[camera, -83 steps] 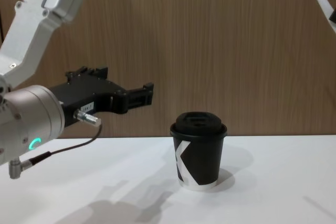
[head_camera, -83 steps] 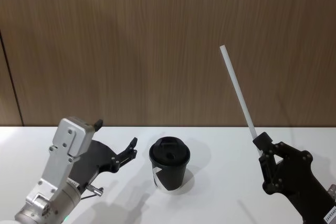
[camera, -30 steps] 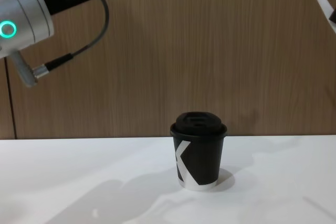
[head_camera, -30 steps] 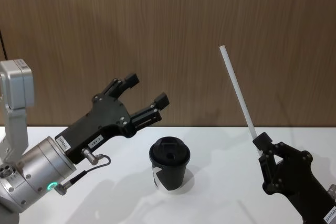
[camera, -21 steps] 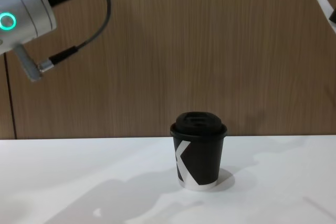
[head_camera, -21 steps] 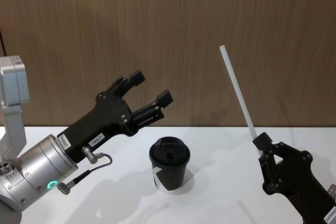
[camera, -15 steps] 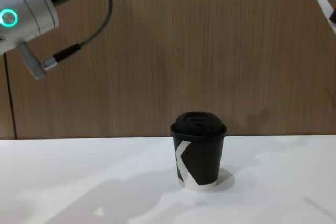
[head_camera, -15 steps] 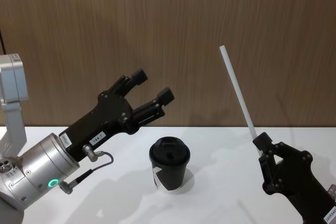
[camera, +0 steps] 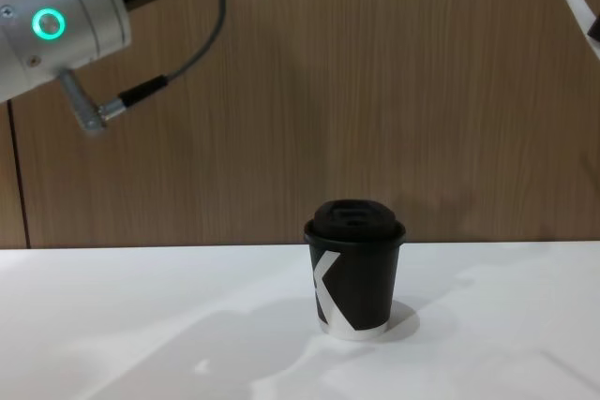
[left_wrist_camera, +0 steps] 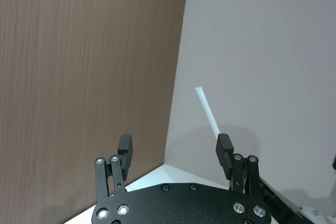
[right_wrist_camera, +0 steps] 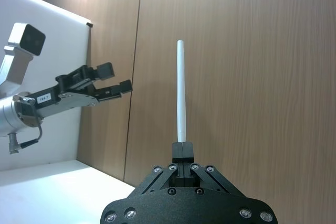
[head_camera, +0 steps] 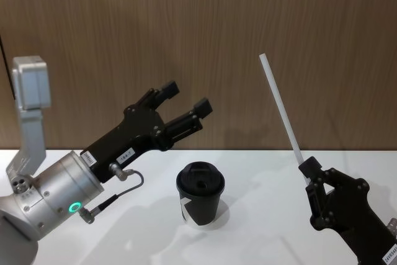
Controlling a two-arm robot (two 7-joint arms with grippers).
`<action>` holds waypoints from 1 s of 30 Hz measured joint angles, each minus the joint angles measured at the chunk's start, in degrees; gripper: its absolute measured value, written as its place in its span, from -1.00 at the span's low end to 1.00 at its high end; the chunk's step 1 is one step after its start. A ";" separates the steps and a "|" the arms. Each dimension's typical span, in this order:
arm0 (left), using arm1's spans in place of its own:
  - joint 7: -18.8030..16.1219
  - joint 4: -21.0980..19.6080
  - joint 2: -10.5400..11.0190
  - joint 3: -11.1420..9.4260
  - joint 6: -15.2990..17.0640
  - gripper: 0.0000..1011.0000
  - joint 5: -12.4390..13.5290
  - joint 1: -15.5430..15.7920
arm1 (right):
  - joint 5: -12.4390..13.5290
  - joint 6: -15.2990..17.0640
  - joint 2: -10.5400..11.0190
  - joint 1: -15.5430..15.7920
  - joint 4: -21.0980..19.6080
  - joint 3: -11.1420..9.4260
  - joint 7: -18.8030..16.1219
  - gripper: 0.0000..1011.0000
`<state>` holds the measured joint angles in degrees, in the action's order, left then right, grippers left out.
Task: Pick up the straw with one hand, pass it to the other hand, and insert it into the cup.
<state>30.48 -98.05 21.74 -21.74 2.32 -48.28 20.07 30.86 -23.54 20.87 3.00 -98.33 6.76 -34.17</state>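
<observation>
The pickup is done: the right gripper [head_camera: 308, 167] clenches the low end of the straw [head_camera: 280, 108], which slants up in the air to the right of the cup [head_camera: 200, 195]. The handover and the insertion are left. The left gripper [head_camera: 185, 98], fingers spread, hangs above and left of the cup, well apart from the straw.

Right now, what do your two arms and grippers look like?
The left gripper is black, two-fingered, with a white label, on a bulky silver-grey arm bearing a glowing green ring and grey cable. The right gripper is black and blocky.
</observation>
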 joint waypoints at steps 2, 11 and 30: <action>-0.74 0.03 -0.07 -0.27 0.41 0.98 0.34 0.35 | 0.00 0.00 0.00 0.00 0.00 0.00 0.00 -1.00; -3.03 0.64 -0.72 -1.89 2.48 0.98 0.94 2.58 | 0.00 0.00 0.00 0.00 0.00 0.00 0.00 -1.00; -1.68 5.05 -3.81 -4.91 5.22 0.98 -2.44 7.04 | 0.00 0.00 0.00 0.00 0.00 0.00 0.00 -1.00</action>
<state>28.80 -92.99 17.93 -26.64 7.54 -50.72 27.11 30.86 -23.55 20.87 3.00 -98.33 6.76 -34.18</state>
